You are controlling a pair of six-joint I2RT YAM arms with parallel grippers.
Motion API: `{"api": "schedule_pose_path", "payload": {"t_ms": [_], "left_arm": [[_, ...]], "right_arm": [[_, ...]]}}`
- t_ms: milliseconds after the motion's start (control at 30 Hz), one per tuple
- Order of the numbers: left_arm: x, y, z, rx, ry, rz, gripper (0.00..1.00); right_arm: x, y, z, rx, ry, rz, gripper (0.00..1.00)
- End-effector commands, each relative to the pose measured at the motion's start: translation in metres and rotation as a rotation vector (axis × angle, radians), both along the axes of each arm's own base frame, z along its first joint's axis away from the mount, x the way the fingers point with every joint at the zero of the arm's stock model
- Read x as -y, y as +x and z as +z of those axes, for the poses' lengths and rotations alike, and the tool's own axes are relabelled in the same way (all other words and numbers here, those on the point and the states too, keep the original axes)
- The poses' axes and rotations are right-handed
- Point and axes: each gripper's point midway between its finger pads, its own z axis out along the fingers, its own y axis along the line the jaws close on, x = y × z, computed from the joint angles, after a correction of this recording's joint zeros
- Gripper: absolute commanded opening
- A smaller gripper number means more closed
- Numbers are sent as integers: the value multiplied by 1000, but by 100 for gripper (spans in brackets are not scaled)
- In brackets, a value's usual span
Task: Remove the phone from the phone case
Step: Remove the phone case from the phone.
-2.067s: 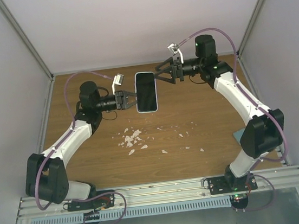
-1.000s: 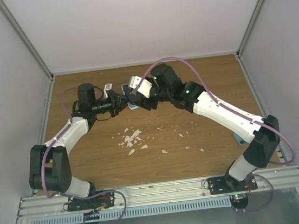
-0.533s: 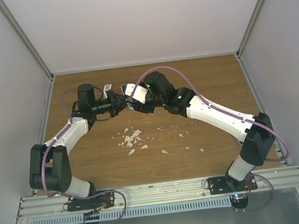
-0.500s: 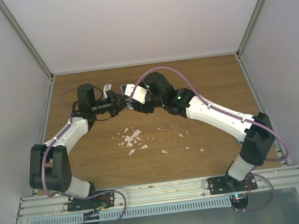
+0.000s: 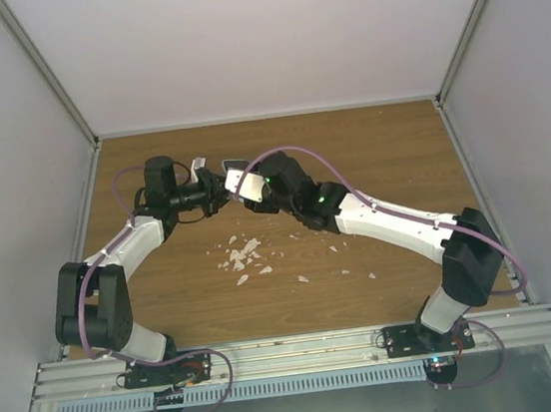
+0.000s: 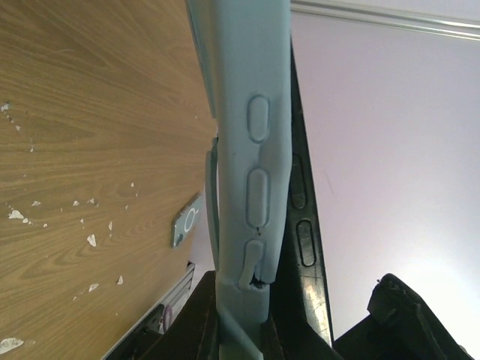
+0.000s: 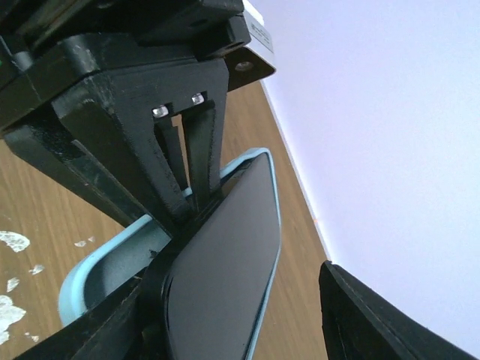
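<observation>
The phone (image 7: pixel 225 255) hangs in the air over the far left part of the table (image 5: pixel 380 153), between the two arms, and is not yet out of the phone case (image 6: pixel 251 142). The left gripper (image 6: pixel 240 319) is clamped tight on one end of the case. In the left wrist view the phone's dark side, with its own buttons, shows just beside the case's button bumps, so that edge looks partly sprung out. The right gripper (image 7: pixel 232 292) is wide open astride the other end and holds nothing; there is a clear gap between the screen and one of its fingers.

The main risk is that the right gripper closes over the case rim as well as the phone, so a pull would drag both together or twist them out of the left gripper's narrow hold. If that hold slips, phone and case would drop onto the table among the white flakes (image 5: pixel 242 255). A phone pinched only by its smooth screen and back could also pop free suddenly and fall. The two sets of fingers are very near each other and could knock together.
</observation>
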Motion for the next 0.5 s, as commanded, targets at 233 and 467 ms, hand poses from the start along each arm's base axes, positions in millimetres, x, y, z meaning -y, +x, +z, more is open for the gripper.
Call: {"api": "schedule_pose_path", "payload": {"t_ms": [233,467], "left_arm": [[13,-13,37,154,-58,-107,0],[12,-14,35,159,-47,-103,0]], "right_arm": [[11,17,-18,89,-85,-57,46],[9,20,-22,94,-91,-63,19]]}}
